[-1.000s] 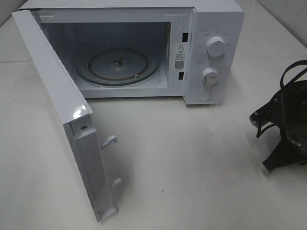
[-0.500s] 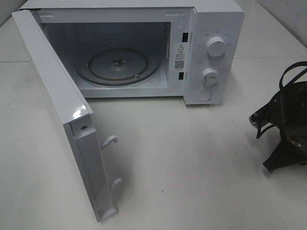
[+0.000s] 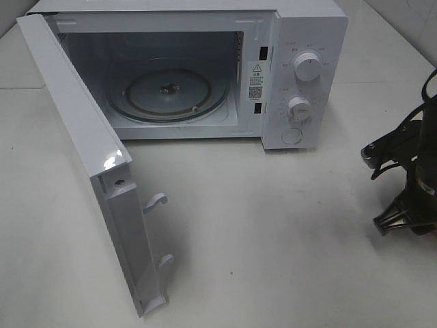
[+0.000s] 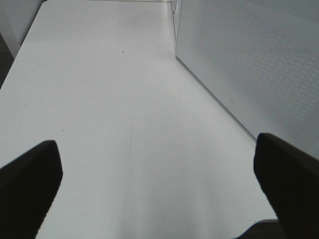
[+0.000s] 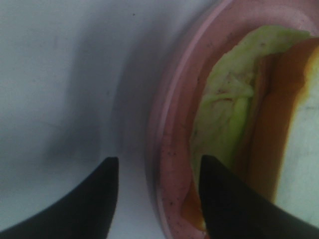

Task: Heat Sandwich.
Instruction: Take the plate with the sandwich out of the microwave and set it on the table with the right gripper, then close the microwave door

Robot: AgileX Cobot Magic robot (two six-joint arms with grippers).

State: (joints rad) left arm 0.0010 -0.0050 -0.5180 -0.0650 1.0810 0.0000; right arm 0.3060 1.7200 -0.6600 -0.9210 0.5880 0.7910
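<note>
In the right wrist view the sandwich (image 5: 249, 114), orange bread with a pale green layer, lies on a round pink plate (image 5: 172, 149). My right gripper (image 5: 158, 159) is open, one finger outside the plate's rim and the other over its inside. In the exterior view that gripper (image 3: 392, 188) is at the table's right edge, and the plate and sandwich do not show there. My left gripper (image 4: 155, 142) is wide open over bare table beside the microwave door (image 4: 249, 59), holding nothing.
The white microwave (image 3: 300, 41) stands at the back. Its door (image 3: 82, 150) is swung wide open toward the front left, with latch hooks sticking out. Inside is a bare glass turntable (image 3: 171, 92). White table (image 3: 273, 232) lies in front.
My right gripper has shifted a little toward the right edge of the exterior view and turned, and its jaws stand about as far apart as before. The microwave and door have not moved.
</note>
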